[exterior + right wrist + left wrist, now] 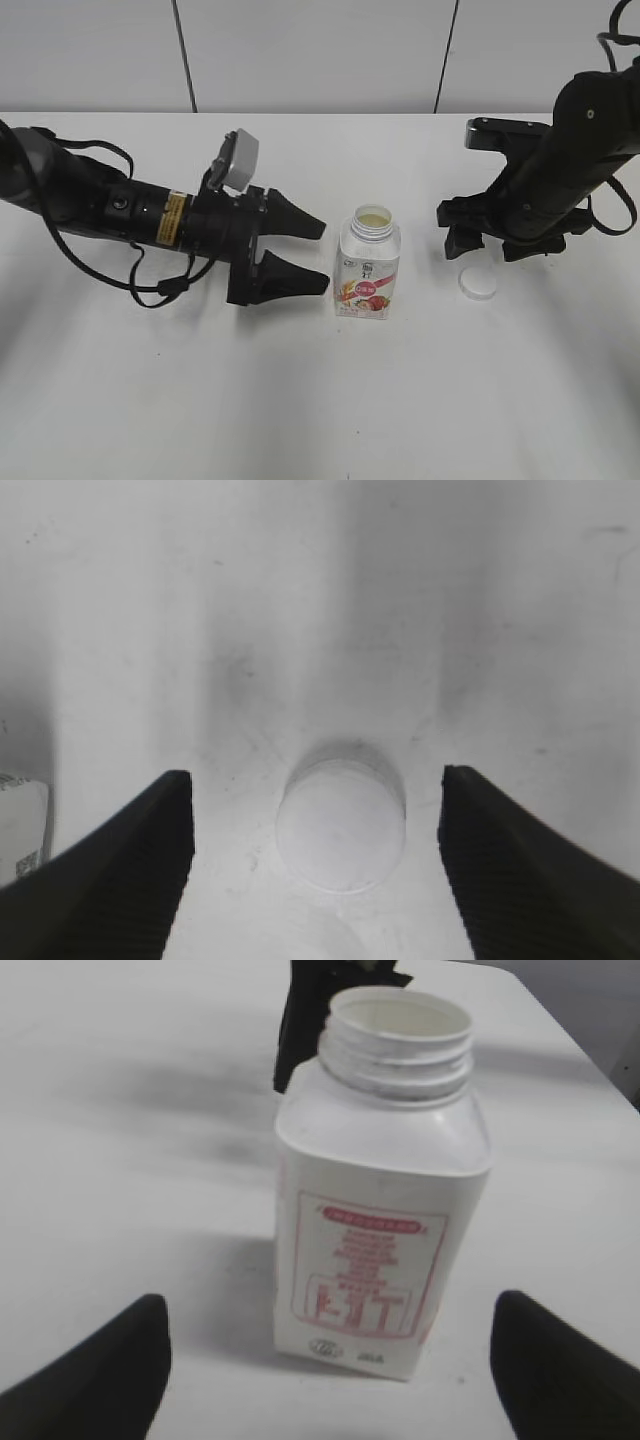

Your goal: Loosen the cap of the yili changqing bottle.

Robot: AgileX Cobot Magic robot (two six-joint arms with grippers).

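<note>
The yili changqing bottle stands upright in the middle of the table, its neck open with no cap on it. It fills the left wrist view, neck threads bare. The white cap lies flat on the table to the bottle's right. My left gripper is open, its fingers just left of the bottle and apart from it. My right gripper is open just above the cap, which lies between its fingers in the right wrist view without touching them.
The white table extends around the bottle. A grey panelled wall runs behind the table's far edge. The left arm's black cable loops on the table at left. A corner of the bottle's label shows at the left edge of the right wrist view.
</note>
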